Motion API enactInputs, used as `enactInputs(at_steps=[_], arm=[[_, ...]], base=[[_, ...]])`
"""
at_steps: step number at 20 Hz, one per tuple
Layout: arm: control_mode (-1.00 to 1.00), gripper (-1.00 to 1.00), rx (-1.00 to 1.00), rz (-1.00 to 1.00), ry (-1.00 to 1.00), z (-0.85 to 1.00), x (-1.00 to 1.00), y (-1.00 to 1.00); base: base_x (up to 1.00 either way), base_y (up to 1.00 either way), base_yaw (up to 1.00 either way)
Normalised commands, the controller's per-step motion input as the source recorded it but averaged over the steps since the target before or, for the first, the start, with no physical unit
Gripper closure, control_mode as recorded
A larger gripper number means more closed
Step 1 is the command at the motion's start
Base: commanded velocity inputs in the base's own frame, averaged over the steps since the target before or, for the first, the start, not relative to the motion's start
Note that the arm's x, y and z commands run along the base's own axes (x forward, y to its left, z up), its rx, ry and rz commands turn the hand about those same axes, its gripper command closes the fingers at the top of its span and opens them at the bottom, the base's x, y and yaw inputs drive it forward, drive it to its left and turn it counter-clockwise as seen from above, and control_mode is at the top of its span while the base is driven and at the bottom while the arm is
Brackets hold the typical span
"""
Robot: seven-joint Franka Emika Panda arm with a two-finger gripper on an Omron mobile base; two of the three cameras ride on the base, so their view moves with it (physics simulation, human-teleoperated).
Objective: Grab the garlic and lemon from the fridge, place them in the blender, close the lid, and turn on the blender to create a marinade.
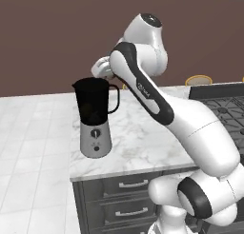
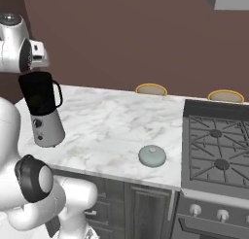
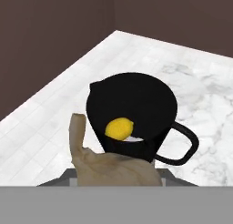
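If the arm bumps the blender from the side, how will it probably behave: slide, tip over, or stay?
The blender looks tall on a narrow tapered base, so a high push would probably tip it. It stands near the counter's front corner and might fall off. With the lid lying apart, the lemon inside could spill out.

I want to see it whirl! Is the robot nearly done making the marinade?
Not yet. The lemon already sits inside the blender. The gripper holds the garlic just above the jar. Left: drop it in, fit the lid lying on the counter, switch on.
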Motion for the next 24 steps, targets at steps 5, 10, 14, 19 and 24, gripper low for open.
enactInputs(at_steps=[5, 10, 14, 19, 24], arm=[[-1.0, 1.0, -0.1, 0.0, 0.18, -0.57, 0.37, 0.12], [-1.0, 1.0, -0.08, 0.0, 0.16, -0.38, 0.32, 0.37], [-1.0, 1.0, -0.09, 0.0, 0.15, -0.41, 0.23, 0.4], [-1.0, 1.0, -0.09, 0.0, 0.13, -0.46, 0.25, 0.32], [-1.0, 1.0, -0.07, 0.0, 0.08, -0.46, 0.22, 0.02]], base=[[0.0, 0.0, 0.0], [0.0, 0.0, 0.0], [0.0, 0.0, 0.0], [0.0, 0.0, 0.0], [0.0, 0.0, 0.0]])
